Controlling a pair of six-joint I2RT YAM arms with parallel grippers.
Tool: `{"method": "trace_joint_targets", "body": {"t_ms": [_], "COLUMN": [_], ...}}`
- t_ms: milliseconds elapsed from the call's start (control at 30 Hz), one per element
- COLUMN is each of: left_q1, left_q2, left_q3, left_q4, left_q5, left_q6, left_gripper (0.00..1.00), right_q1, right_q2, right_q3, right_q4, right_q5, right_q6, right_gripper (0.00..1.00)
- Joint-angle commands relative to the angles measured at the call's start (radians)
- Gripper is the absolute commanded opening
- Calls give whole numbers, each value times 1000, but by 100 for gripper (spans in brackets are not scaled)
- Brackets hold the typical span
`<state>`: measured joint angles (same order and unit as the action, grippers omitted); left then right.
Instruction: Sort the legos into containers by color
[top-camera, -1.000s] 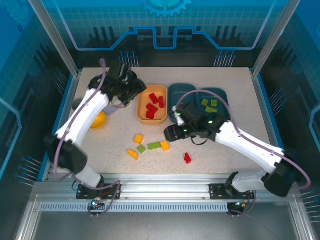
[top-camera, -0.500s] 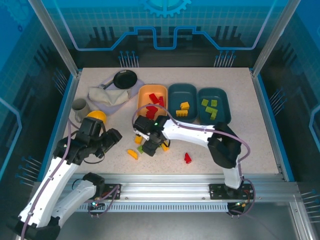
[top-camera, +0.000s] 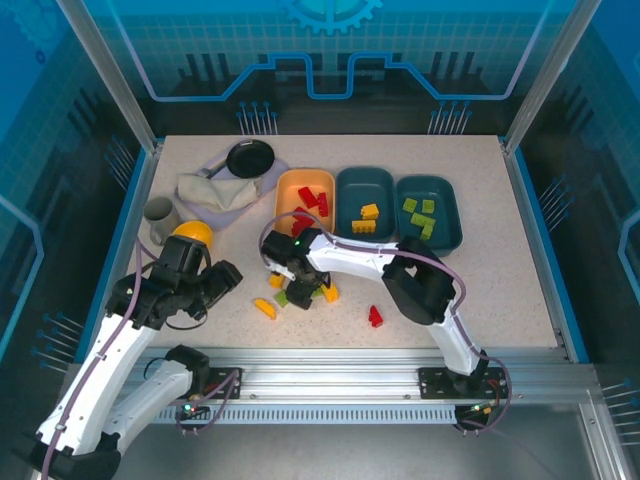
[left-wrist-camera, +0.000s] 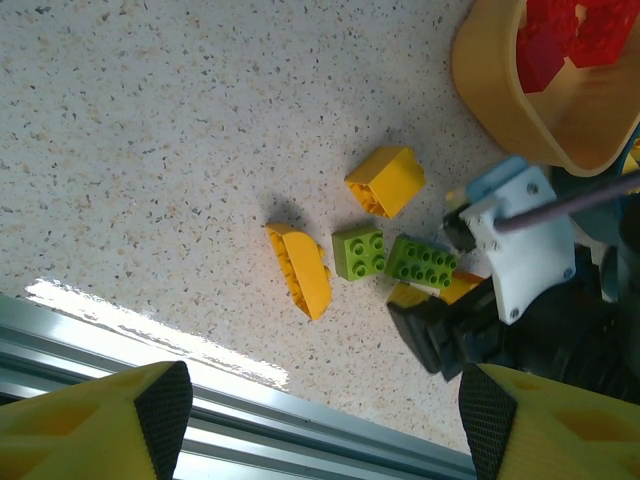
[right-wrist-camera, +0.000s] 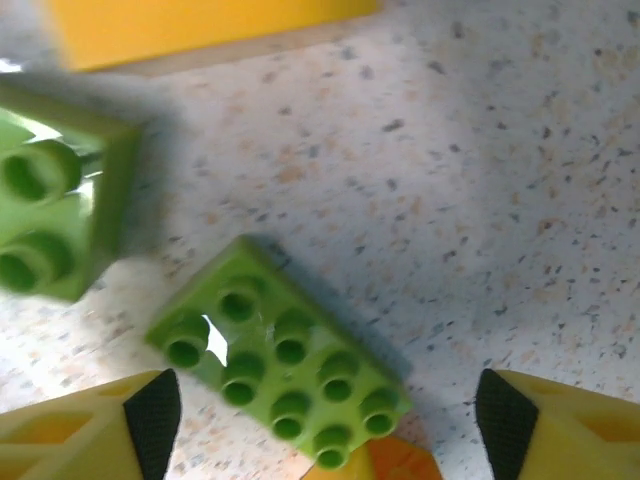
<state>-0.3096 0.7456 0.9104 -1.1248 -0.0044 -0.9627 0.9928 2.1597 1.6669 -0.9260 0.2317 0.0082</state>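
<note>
Over the near middle of the counter (top-camera: 480, 280), the right gripper (top-camera: 300, 287) hangs low above a cluster of loose bricks. Its jaws are spread apart and grip nothing. A green eight-stud brick (right-wrist-camera: 285, 365) lies flat on the counter between them, touching neither, and a green four-stud brick (right-wrist-camera: 50, 215) sits just beside it. A yellow sloped brick (left-wrist-camera: 300, 270) and a yellow-orange brick (left-wrist-camera: 385, 180) lie near. A lone red brick (top-camera: 375, 317) sits apart, toward the near edge. The left gripper (top-camera: 218, 288), jaws wide and empty, hovers over the near left part of the counter. Toward the far edge, the orange-yellow tray (top-camera: 281, 215) holds red bricks, the middle teal tray (top-camera: 365, 185) yellow ones, the right teal tray (top-camera: 455, 215) green ones
</note>
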Motion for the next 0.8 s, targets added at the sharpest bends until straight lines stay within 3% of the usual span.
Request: {"method": "trace_joint_targets", "body": {"t_ms": [0,400,767], "left_q1": [1,1,0], "left_q2": [6,29,20], "left_q3": [37,44,9], "left_q4": [-18,5,71], "left_q5": [-4,1,42], "left_q6": [22,17,25], "left_gripper": [75,75,75], "right_q1": [-39,-99,-77], "right_q2": [45,100,35], "right_q3": [54,105,50], "right_q4": [-38,-65,-8], "right_q5": [-17,-53,-2], "right_q6": [5,50,119], "right_gripper": [73,48,34]}}
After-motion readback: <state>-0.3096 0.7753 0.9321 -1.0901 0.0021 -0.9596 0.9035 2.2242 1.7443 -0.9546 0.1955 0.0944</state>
